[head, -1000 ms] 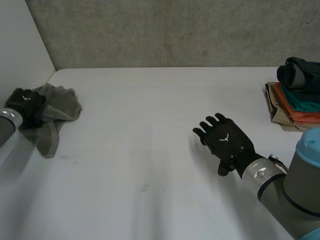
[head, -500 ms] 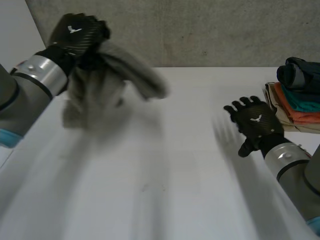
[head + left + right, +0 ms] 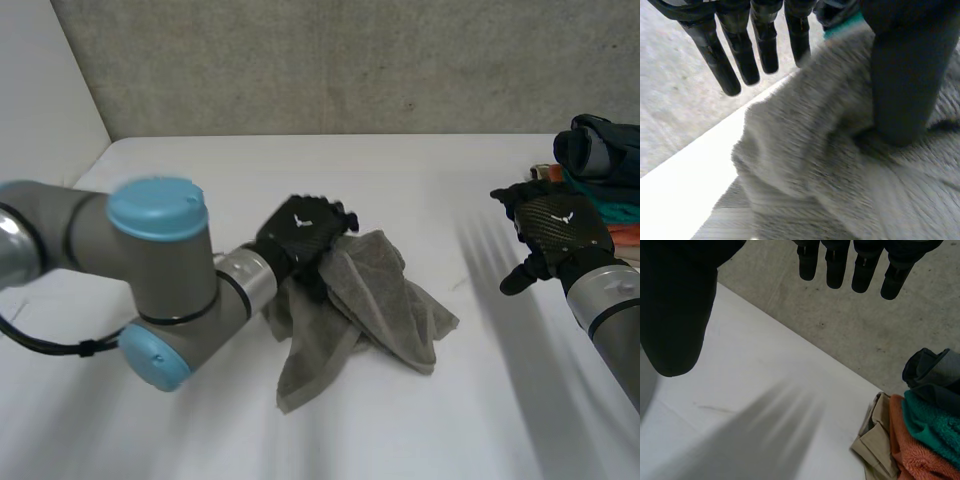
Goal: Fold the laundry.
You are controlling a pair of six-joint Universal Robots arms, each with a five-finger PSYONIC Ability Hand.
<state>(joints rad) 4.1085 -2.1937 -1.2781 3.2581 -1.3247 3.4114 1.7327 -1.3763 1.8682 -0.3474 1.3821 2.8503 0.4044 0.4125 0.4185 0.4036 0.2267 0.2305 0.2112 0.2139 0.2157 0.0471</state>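
A crumpled grey towel (image 3: 372,300) lies in the middle of the white table (image 3: 180,430). My left hand (image 3: 300,232) rests on the towel's left upper part, its arm reaching across from the left. In the left wrist view the fingers (image 3: 742,55) stand straight and clear of the towel (image 3: 805,165), while the thumb (image 3: 902,85) lies on the cloth. My right hand (image 3: 553,225) hovers over the table's right side, apart from the towel. Its fingers (image 3: 835,265) are spread and straight, with nothing in them.
A pile of folded laundry (image 3: 600,205) in tan, orange and teal, topped by a dark rolled piece (image 3: 598,145), sits at the table's right edge, just behind my right hand; it shows under the fingertips in the right wrist view (image 3: 920,435). A concrete wall (image 3: 350,60) backs the table.
My left hand swung the grey towel from the far left corner through the air and set it down mid-table, fingers now straightened. My right hand moved right and back toward the pile.
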